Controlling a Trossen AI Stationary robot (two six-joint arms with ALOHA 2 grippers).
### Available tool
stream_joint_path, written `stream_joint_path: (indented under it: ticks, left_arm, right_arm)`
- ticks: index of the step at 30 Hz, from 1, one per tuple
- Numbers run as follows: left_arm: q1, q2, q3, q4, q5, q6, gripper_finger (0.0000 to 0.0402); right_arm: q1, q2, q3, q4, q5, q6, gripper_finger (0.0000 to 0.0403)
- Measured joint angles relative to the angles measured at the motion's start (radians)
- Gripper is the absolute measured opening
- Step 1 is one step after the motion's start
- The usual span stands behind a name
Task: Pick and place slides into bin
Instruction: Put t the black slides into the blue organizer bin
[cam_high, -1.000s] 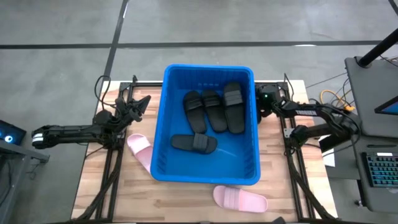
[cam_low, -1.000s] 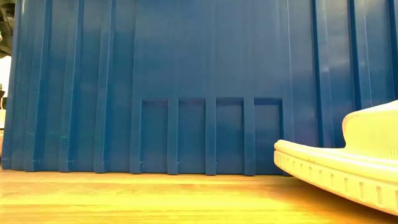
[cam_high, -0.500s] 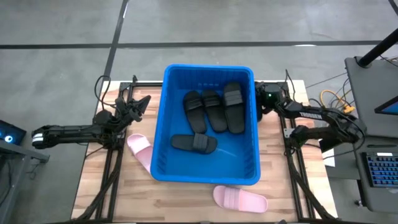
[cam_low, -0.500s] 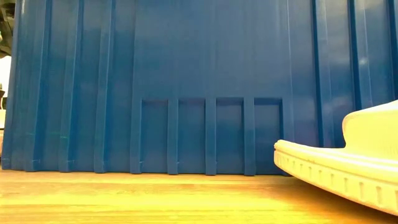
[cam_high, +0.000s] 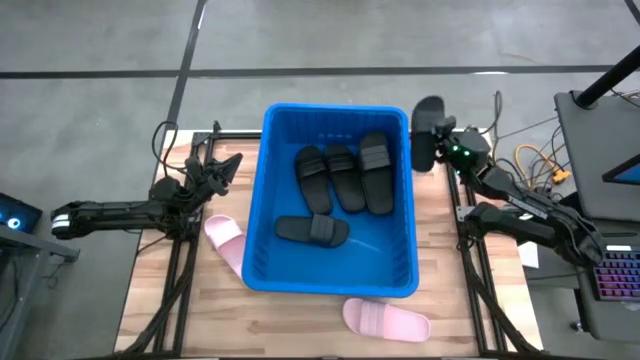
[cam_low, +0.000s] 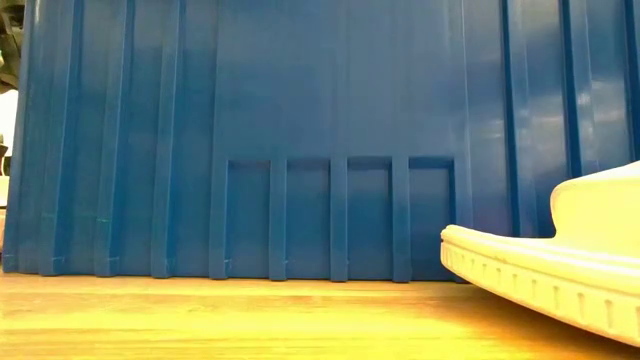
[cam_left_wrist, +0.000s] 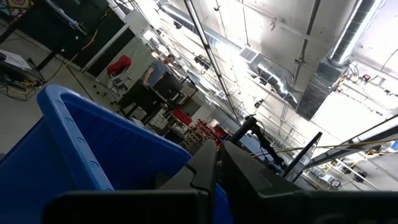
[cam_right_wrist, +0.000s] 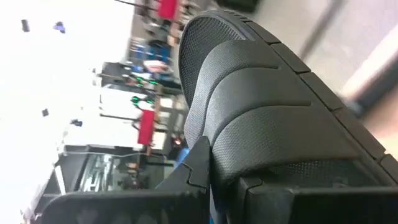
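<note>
We see the right gripper (cam_high: 432, 140) clamping 1 black slide (cam_high: 427, 131) beside the bin (cam_high: 410, 200); the left gripper (cam_high: 222, 168) is closed; the bin partly hides 1 pink slide (cam_high: 226, 240).

No legible text, label, brand, number or sign appears in any view (the bin (cam_high: 337, 265) walls and the slides carry no readable marking).

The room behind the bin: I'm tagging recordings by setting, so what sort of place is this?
Probably an industrial lab or workshop. The left wrist view shows a high ceiling with exposed silver ducts and a person at distant workbenches; the high view shows a concrete floor with marked lines around the table.
</note>
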Motion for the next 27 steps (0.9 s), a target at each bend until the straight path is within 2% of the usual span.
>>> stream_joint_path:
  ticks: [7,11,16,20,23,27]
  left_arm:
    - [0.0,0.0,0.0,-0.001,0.0,0.0,0.0011]
    - [0.0,0.0,0.0,-0.002,0.0,0.001,0.0011]
    - [0.0,0.0,0.0,-0.003,0.0,0.008,0.0011]
    - [0.0,0.0,0.0,-0.003,0.0,0.009,0.0011]
    - [0.0,0.006,0.0,-0.003,0.0,0.007,0.0011]
    - [0.0,0.027,0.0,-0.004,0.0,0.007,0.0011]
  right_arm:
    - [0.0,-0.054,0.174,-0.128,-0.003,-0.225,0.0009]
    - [0.0,-0.042,0.287,-0.181,-0.082,-0.299,0.0009]
    - [0.003,0.013,0.423,-0.367,-0.26,-0.249,0.0009]
    - [0.034,0.075,0.478,-0.49,-0.379,-0.223,0.0009]
    - [0.081,0.114,0.526,-0.49,-0.422,-0.227,0.0009]
    - [0.155,0.181,0.606,-0.498,-0.428,-0.225,0.0009]
